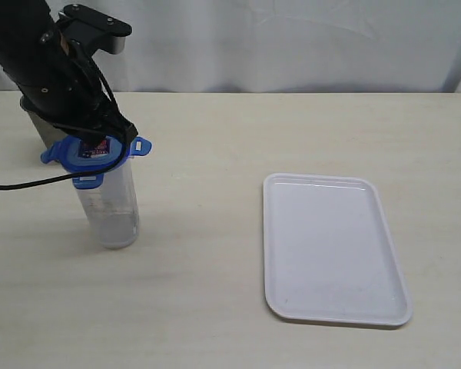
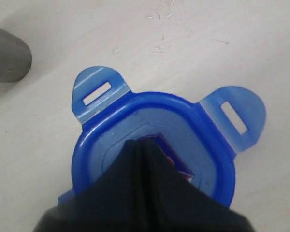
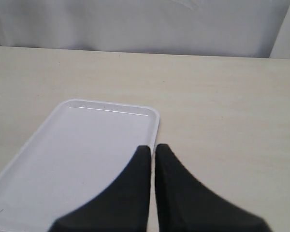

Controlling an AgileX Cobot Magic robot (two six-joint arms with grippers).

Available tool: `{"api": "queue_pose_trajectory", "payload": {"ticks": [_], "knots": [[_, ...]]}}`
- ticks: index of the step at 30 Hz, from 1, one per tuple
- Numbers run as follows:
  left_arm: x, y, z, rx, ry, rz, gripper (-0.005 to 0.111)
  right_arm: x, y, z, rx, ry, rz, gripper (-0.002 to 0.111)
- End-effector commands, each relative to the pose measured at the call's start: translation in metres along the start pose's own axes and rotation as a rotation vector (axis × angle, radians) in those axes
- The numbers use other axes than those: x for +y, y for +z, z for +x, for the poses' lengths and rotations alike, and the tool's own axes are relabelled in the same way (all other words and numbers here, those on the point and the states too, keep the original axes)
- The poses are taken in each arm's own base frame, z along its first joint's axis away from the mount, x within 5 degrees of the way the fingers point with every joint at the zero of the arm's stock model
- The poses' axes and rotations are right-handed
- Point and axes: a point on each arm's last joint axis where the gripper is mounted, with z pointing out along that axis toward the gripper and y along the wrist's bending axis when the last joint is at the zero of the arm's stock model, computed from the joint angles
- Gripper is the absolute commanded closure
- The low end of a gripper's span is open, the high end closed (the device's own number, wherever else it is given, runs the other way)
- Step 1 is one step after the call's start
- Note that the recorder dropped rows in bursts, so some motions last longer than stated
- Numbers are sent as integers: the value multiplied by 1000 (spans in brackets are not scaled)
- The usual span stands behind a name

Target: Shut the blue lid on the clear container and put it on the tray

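Left pincer [image 2: 144,141] rests on the blue lid [image 2: 130,121], flaps [image 2: 237,116] splayed outward.

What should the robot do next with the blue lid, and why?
Probably push the left claw straight down: the blue lid sits on top of the clear container, but its flaps stick out sideways, so it doesn't look snapped shut.

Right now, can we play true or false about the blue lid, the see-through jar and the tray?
1. The blue lid sits atop the clear container. True.
2. The clear container stands on the tray. False: it stands on the table, apart from the tray.
3. The left fingers are right over the lid. True.
4. The right fingers are wide open. False: they are shut together.
5. The lid's flaps are snapped down. False: they stick out sideways.
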Motion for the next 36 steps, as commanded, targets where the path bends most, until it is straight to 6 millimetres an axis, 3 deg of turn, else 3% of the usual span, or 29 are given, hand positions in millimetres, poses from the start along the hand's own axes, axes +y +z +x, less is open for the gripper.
{"api": "queue_pose_trajectory", "payload": {"ticks": [1,7,9,15,21,27,32,36], "knots": [[-2,0,2,-17,-2,10,107,0,0,0,-4,1,3,104],[-2,-32,2,-146,20,14,107,0,0,0,-4,1,3,104],[-6,-34,3,-140,29,53,107,0,0,0,-4,1,3,104],[-15,-8,21,-78,85,102,107,0,0,0,-4,1,3,104],[-15,-5,24,-90,105,98,107,0,0,0,-4,1,3,104],[-10,-57,21,-353,89,43,106,0,0,0,-4,1,3,104],[-3,-96,37,-459,41,30,86,0,0,0,-4,1,3,104],[-4,-100,60,-465,13,39,59,0,0,0,-4,1,3,104]]}}
